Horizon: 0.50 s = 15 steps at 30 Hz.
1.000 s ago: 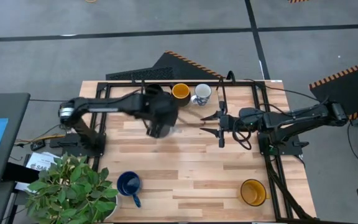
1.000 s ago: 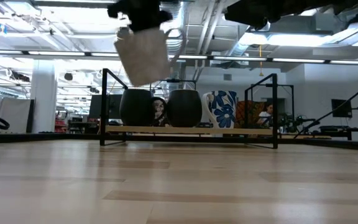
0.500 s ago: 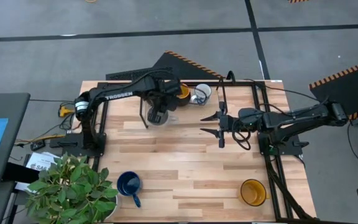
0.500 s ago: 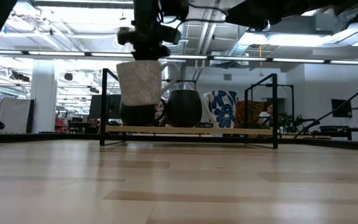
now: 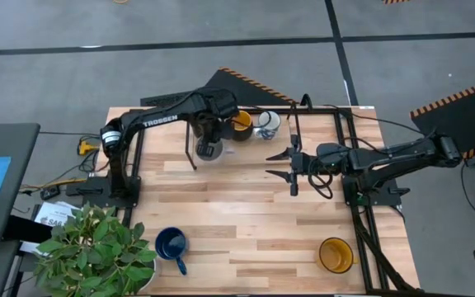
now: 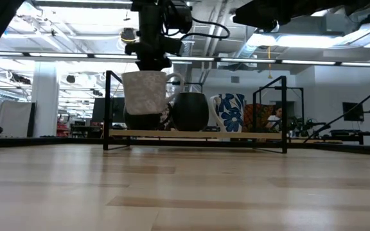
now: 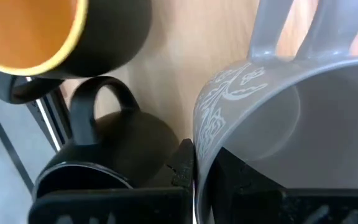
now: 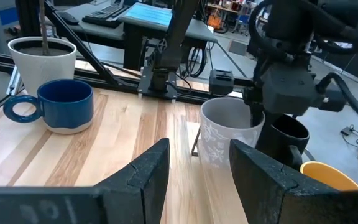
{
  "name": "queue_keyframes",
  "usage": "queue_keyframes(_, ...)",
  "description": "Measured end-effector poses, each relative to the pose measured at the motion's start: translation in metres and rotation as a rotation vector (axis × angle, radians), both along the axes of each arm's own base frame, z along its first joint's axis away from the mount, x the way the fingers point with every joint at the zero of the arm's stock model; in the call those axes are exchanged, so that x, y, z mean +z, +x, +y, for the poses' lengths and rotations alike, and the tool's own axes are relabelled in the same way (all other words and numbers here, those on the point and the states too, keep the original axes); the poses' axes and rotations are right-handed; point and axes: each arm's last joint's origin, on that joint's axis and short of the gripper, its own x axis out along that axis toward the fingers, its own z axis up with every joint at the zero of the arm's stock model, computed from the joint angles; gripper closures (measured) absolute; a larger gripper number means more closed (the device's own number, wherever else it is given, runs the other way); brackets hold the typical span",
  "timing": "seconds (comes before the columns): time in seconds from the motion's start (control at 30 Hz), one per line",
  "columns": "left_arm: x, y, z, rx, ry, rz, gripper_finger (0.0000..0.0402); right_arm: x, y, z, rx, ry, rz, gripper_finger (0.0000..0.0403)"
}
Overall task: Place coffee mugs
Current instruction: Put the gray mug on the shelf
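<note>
Left gripper [image 5: 207, 142] pinches grey mug [image 6: 144, 92], pale floral relief; right gripper [image 5: 293, 170] spread; six mugs total.

A grey mug [image 6: 146, 92] with a pale leafy pattern hangs upright, just in front of a black mug [image 7: 114, 165]. Beside the black one stand a dark mug with an orange inside [image 5: 240, 122] and a white mug with blue flowers [image 6: 229, 112]. A dark blue mug [image 5: 171, 244] and a yellow-orange mug [image 5: 336, 254] stand upright, well apart, near the desk's front corners.
</note>
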Motion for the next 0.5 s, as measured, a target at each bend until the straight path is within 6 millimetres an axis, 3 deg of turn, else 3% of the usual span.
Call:
queue_keyframes(0.23, 0.0, 0.0, 0.002, 0.015, -0.001, -0.008, 0.0399, 0.0, 0.0, 0.0, 0.0, 0.001, 0.0, 0.0209)
queue_keyframes(0.5, -0.013, 0.005, 0.007, 0.016, 0.003, 0.027, 0.0399, 0.0, 0.0, 0.0, 0.001, 0.002, -0.001, 0.0209)
